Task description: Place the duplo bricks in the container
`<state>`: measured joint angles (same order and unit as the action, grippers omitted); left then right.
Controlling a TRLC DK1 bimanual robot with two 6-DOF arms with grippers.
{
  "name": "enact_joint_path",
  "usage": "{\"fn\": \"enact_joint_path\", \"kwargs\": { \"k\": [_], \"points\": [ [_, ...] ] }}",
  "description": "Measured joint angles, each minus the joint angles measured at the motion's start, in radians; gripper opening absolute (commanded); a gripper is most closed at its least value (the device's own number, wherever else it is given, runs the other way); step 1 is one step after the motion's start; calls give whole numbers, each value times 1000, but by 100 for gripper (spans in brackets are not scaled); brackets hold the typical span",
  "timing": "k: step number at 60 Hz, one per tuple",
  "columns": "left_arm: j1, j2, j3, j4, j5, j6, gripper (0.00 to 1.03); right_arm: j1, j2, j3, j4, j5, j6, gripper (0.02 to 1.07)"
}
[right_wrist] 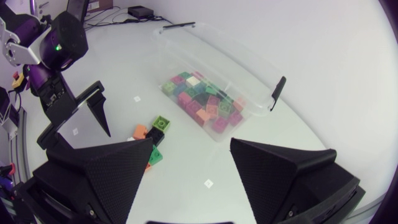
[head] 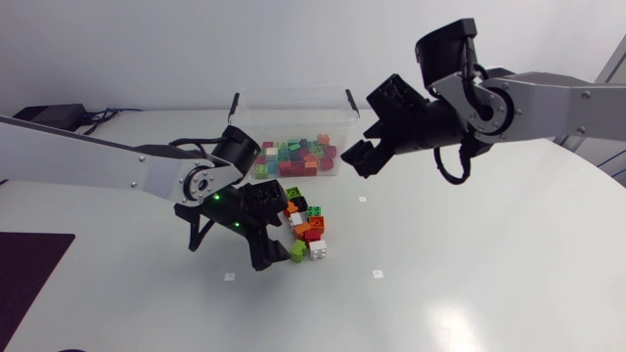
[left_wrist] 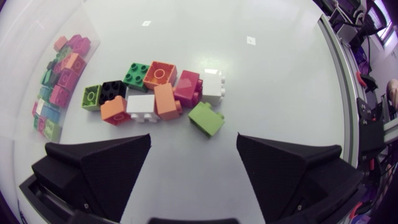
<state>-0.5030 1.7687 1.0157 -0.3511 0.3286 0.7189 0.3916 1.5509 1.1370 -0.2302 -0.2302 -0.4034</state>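
Your left hand (head: 277, 235) hangs low over the bench (head: 469, 274), fingers spread wide and holding nothing. It sits at the left edge of the loose bricks (head: 305, 230). The lime brick (left_wrist: 206, 118) lies nearest its gap, skewed against the others and touching a pink one (left_wrist: 187, 88). If you close there off-centre, I'd expect the lime brick to twist out or drag its neighbours along and scatter the cluster. The container (head: 293, 112) stands behind the bricks on the far side, already holding many. Your right hand (head: 357, 161) hovers off the container's right end, also wide and empty. If both arms head for the container together, they could clash or knock its wall.
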Motion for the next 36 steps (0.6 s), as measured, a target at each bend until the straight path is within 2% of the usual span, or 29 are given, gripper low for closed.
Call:
{"fn": "enact_joint_path", "kwargs": {
  "k": [20,25,33,36],
  "points": [
    [-67,48,85,-36,-66,-146,96,13,-56,-74,11,11,0,92],
    [-78,81,100,-36,-92,-177,91,15,-64,-83,13,11,0,92],
    [-89,130,118,-43,-123,-224,91,22,-66,-101,18,18,0,92],
    [-89,145,126,-49,-127,-231,86,24,-66,-107,18,18,0,92]
  ]
}}
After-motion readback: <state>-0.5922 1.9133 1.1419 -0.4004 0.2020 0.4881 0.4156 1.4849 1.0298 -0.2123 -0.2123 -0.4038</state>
